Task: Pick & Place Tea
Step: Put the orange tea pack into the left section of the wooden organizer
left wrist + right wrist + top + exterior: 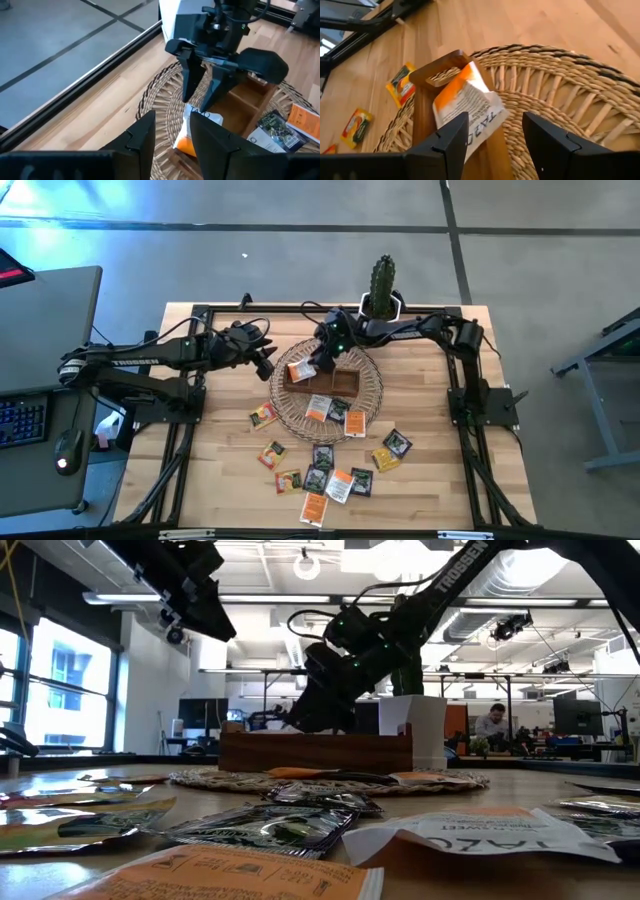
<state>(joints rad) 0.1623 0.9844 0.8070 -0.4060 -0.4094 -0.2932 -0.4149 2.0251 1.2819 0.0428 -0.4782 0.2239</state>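
Several small tea packets [330,472], orange, yellow, black and white, lie scattered on the near half of the table, and a few [322,408] rest on the wicker basket [372,395]. A brown wooden box [338,383] stands in the basket. One orange-and-white packet [465,100] leans tilted on the box's left end compartment. My right gripper [495,120] hovers open just above that packet, one finger to either side of it. My left gripper [174,122] is open and raised over the basket's left rim [150,100], facing the right gripper [200,97].
A potted cactus [382,285] in a white pot stands at the far edge, behind the basket. Black frame rails [180,450] run along the table's left and right sides. More packets [270,830] lie close to the near edge.
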